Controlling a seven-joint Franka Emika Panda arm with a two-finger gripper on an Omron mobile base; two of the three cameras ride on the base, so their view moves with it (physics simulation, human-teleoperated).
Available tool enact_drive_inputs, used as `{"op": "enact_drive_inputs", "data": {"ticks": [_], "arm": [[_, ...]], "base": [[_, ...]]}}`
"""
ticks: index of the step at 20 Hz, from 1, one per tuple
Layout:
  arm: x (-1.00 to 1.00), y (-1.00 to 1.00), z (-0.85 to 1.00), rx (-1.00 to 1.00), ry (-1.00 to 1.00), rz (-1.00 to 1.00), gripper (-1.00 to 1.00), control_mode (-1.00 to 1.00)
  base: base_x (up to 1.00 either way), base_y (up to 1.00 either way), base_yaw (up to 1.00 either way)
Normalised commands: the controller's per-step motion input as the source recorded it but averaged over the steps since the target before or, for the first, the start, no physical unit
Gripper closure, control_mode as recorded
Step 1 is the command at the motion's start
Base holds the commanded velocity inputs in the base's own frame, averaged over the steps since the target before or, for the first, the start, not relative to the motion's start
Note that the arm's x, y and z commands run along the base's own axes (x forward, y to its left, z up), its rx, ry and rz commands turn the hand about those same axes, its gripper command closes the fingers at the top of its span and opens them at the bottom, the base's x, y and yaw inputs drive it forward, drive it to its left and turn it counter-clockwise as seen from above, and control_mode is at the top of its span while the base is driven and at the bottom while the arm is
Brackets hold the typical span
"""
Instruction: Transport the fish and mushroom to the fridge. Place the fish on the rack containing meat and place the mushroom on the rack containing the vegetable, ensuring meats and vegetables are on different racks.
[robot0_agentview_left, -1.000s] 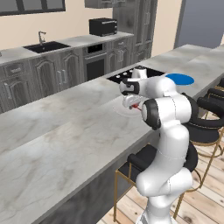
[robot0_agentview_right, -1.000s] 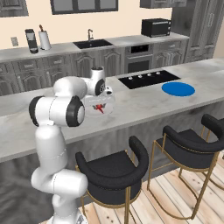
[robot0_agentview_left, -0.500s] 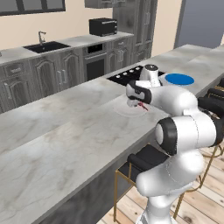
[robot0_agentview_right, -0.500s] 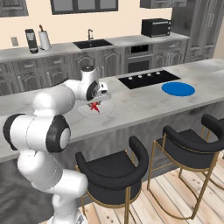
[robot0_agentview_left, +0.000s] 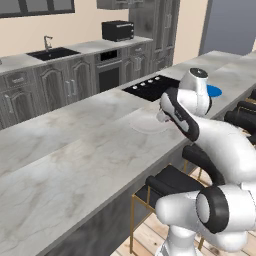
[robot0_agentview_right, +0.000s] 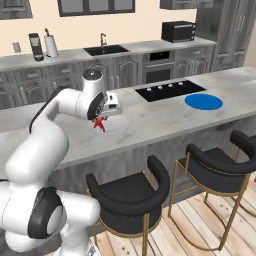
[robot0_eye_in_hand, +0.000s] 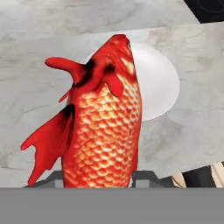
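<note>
The fish (robot0_eye_in_hand: 103, 122) is bright red with orange scales and hangs nose-up between the dark fingertips (robot0_eye_in_hand: 144, 176) of my gripper (robot0_eye_in_hand: 99, 178), which is shut on its lower body. From the right base view the fish (robot0_agentview_right: 100, 123) is a small red shape under the gripper (robot0_agentview_right: 103, 118), just above a round white plate (robot0_agentview_right: 117, 123) on the marble island counter (robot0_agentview_right: 165, 117). That plate (robot0_eye_in_hand: 159, 83) lies directly behind the fish in the hand view. The mushroom, the fridge and its racks are out of view.
A black cooktop (robot0_agentview_right: 170, 90) and a blue plate (robot0_agentview_right: 203, 101) lie on the counter to the right. Black bar stools (robot0_agentview_right: 125, 192) stand along the island's near side. A sink (robot0_agentview_right: 106, 49) and microwave (robot0_agentview_right: 178, 31) are on the back counter.
The gripper has moved a little to the left over the counter with the fish still in it. The arm's elbow has swung out and down.
</note>
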Motion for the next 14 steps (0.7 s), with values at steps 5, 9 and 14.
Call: {"op": "enact_drive_inputs", "data": {"ticks": [5, 9, 14], "arm": [[-0.88, -0.01, 0.81, 0.01, 0.05, -0.06, 1.0, -1.0], [-0.92, -0.06, 0.34, 0.0, 0.0, -0.08, 1.0, -1.0], [-0.94, -0.02, 0.47, 0.01, -0.01, -0.07, 1.0, -1.0]], "base": [[0.0, 0.0, 0.0], [0.0, 0.0, 0.0], [0.0, 0.0, 0.0]]}}
